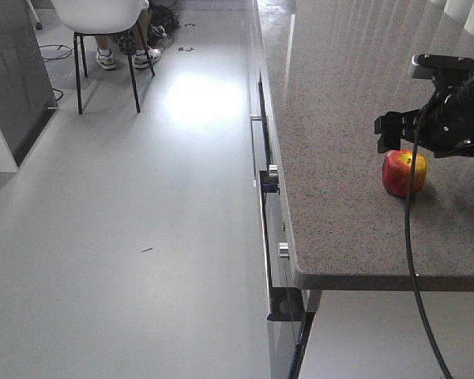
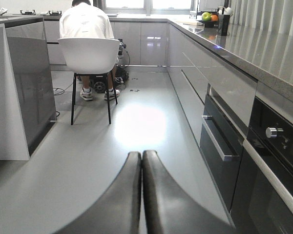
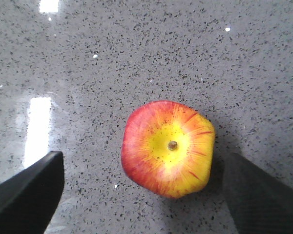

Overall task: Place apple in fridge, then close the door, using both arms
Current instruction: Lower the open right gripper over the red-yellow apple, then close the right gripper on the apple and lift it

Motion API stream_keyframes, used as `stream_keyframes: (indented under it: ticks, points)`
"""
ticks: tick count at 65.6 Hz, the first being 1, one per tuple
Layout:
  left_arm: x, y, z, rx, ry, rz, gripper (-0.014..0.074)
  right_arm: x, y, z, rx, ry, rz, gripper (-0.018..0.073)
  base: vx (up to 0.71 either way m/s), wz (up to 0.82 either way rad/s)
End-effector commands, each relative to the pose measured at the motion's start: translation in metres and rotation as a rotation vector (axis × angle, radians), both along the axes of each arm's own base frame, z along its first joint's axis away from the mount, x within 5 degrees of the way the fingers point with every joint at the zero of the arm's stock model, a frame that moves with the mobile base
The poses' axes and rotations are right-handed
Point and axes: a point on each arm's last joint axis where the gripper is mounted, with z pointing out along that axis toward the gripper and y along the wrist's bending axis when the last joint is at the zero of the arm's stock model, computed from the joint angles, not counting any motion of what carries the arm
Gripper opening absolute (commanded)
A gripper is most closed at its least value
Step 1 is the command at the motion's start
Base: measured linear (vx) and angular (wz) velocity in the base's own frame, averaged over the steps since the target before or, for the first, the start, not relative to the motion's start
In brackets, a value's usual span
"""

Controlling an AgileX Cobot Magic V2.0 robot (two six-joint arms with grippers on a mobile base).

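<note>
The task is barely begun. The round red apple with a yellow crown and short brown stem sits on the grey speckled stone worktop, not yet gripped. Carrying it to the fridge, setting it inside and shutting the door all remain. Neither the fridge nor the door can be picked out for certain in these views. The right jaws are spread wide apart and hover above the apple, which lies between them, touching neither. The left jaws are pressed together, empty, pointing along the kitchen floor, with the apple nowhere near them. The apple stands stem-up, with red streaks fanning out from the yellow around the stem. It looks firm and unbruised.
</note>
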Motion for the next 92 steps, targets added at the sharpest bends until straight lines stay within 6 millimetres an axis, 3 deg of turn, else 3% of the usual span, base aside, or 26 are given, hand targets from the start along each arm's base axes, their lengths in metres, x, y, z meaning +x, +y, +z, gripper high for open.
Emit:
stream_keyframes:
  ticks: [1, 61, 73, 92]
  points:
    - [-0.002, 0.001, 0.014, -0.008, -0.112, 0.006, -0.0006, 0.002, -0.001, 0.028, -0.017, -0.124, 0.001, 0.0618, 0.00, 0.00]
    - [-0.002, 0.001, 0.014, -0.008, -0.112, 0.006, -0.0006, 0.026, -0.006, -0.027, -0.061, -0.036, -0.026, 0.0578, 0.00, 0.00]
    - [-0.002, 0.001, 0.014, -0.008, -0.112, 0.006, -0.0006, 0.028, -0.006, -0.025, -0.057, -0.070, -0.027, 0.0481, 0.00, 0.00]
    - [-0.002, 0.001, 0.014, -0.008, -0.112, 0.006, -0.0006, 0.027, -0.005, -0.018, -0.061, -0.096, -0.013, 0.0237, 0.00, 0.00]
